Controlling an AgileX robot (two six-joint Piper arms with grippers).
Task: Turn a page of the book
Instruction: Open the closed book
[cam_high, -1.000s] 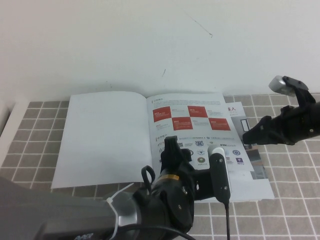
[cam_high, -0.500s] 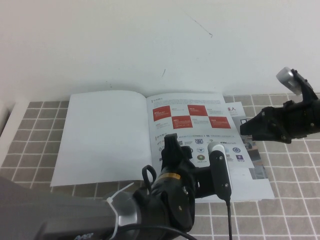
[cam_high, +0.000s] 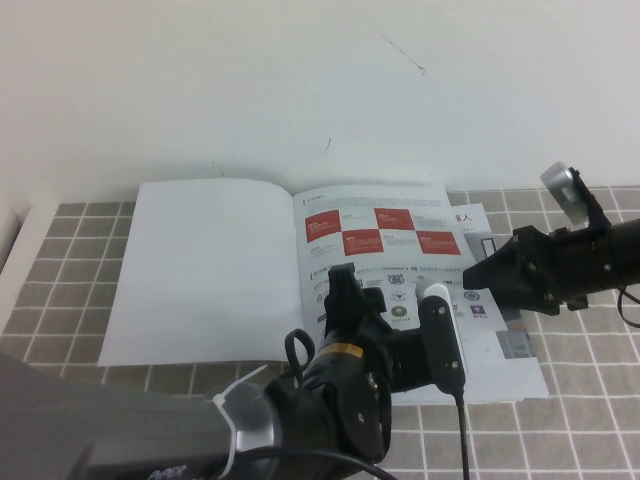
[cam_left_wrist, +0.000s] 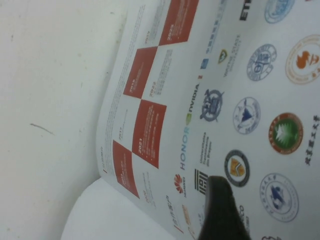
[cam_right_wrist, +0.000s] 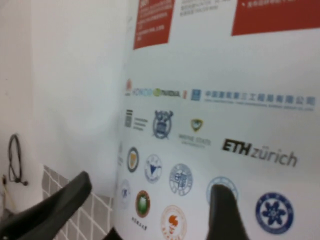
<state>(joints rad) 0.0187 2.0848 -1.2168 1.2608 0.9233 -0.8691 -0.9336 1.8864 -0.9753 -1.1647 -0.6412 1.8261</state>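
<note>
From the high view, the book (cam_high: 290, 270) lies open on the tiled table (cam_high: 60, 300), its spine running away from the robot, and the page (cam_high: 385, 270) with red squares and logos is its right-hand leaf. The right gripper (cam_high: 470, 277) reaches in at that leaf's outer edge, the nearer arm to it; the left gripper (cam_high: 345, 290) hangs over the leaf's near part by the spine. The left wrist view shows one dark finger (cam_left_wrist: 222, 210) over the logos; I cannot tell how its jaws stand. The right wrist view shows two fingers (cam_right_wrist: 225, 210) spread apart, empty, above the logo rows; whether they touch paper is unclear.
</note>
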